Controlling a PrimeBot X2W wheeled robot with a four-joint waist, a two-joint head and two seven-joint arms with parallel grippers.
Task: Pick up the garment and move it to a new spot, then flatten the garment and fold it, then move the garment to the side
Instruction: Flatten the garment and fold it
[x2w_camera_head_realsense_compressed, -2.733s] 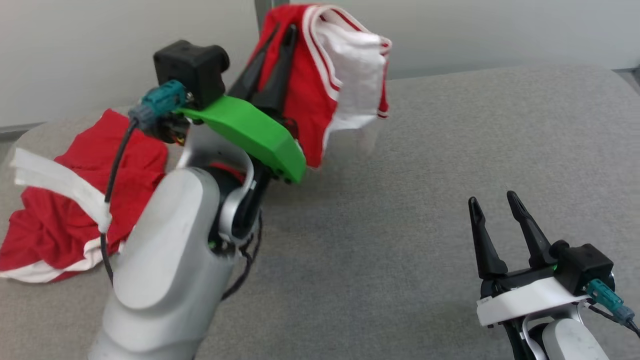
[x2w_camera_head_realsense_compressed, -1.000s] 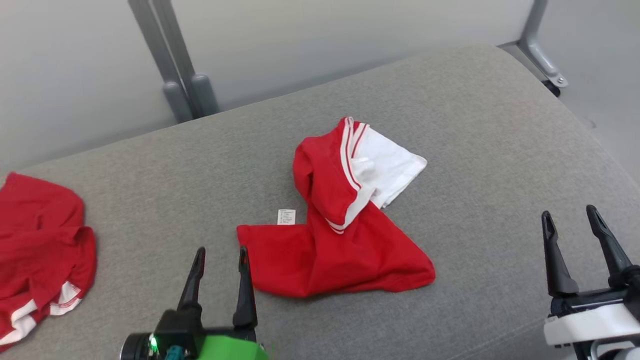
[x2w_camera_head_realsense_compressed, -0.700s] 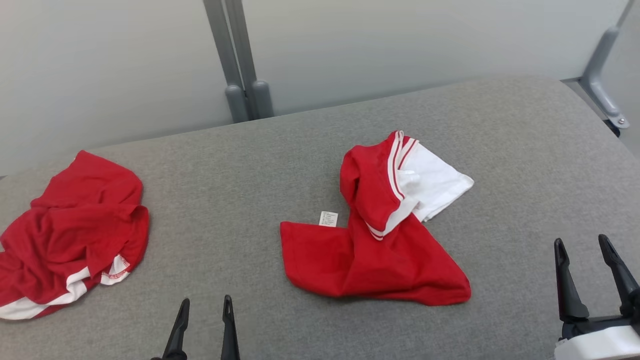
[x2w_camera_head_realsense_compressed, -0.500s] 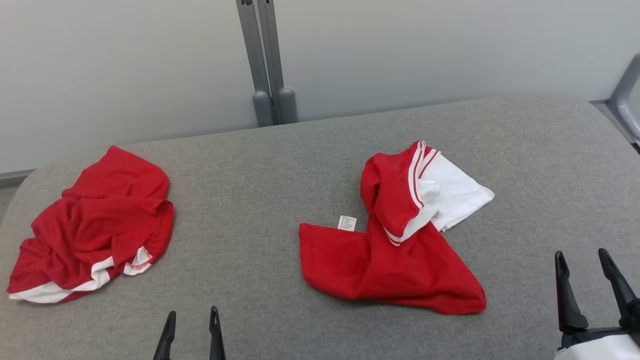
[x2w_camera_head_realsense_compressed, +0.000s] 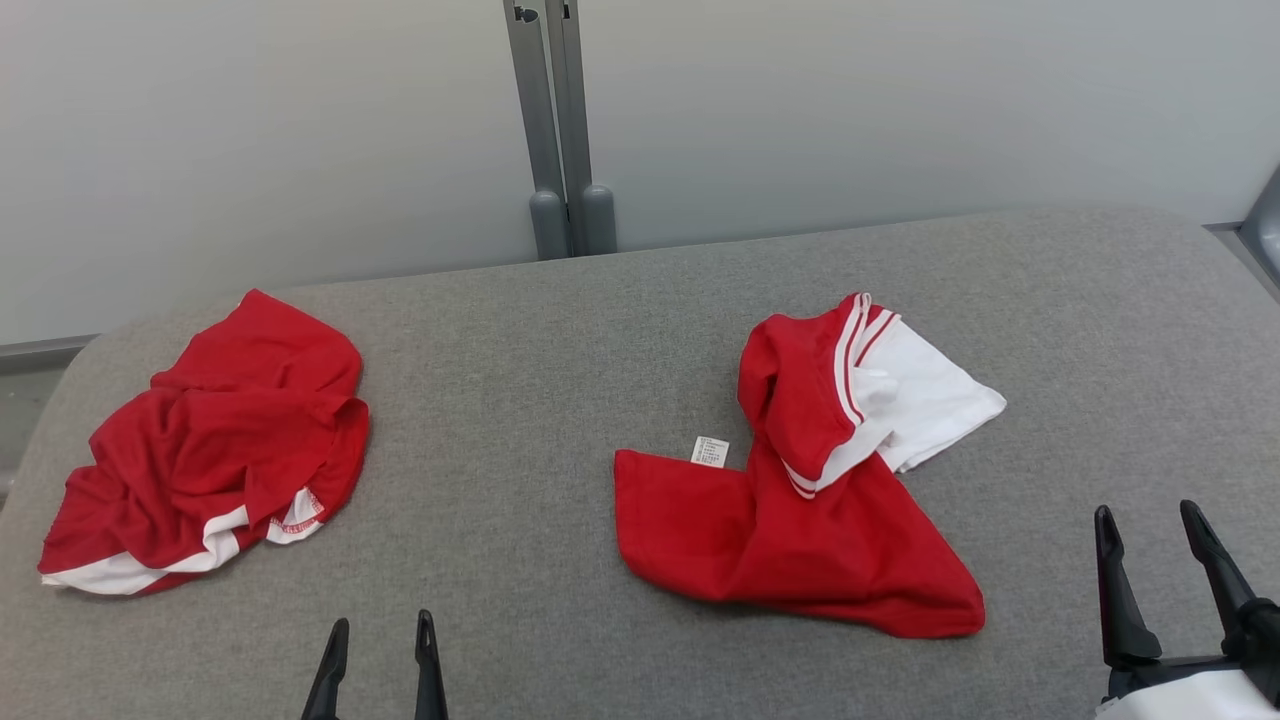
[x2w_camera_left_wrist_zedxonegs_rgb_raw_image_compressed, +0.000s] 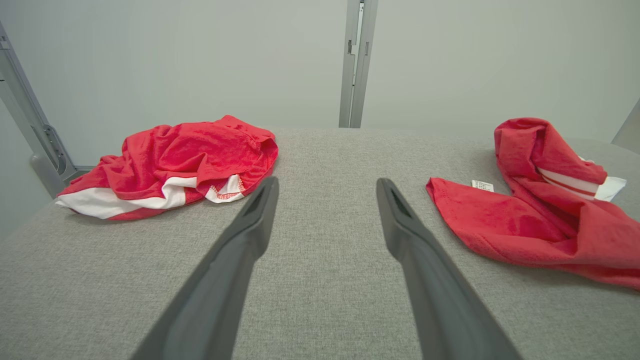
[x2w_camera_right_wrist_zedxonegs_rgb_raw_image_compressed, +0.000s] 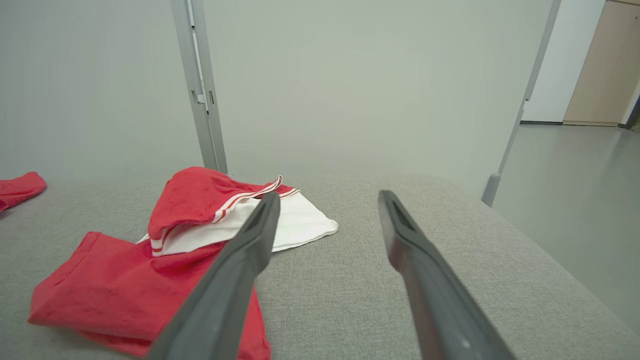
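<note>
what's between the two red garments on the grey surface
Bare grey surface, in the head view, between the crumpled garment and the spread garment.

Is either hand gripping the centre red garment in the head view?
No, the left hand and right hand stand open and empty, clear of the garment on the grey surface.

One high view, two low ones
The head view looks down from the near edge across the table (x2w_camera_head_realsense_compressed: 560, 330); both wrist views sit low, facing the far wall (x2w_camera_head_realsense_compressed: 250, 130), and share the right garment (x2w_camera_head_realsense_compressed: 800, 530) and post (x2w_camera_head_realsense_compressed: 570, 120).
</note>
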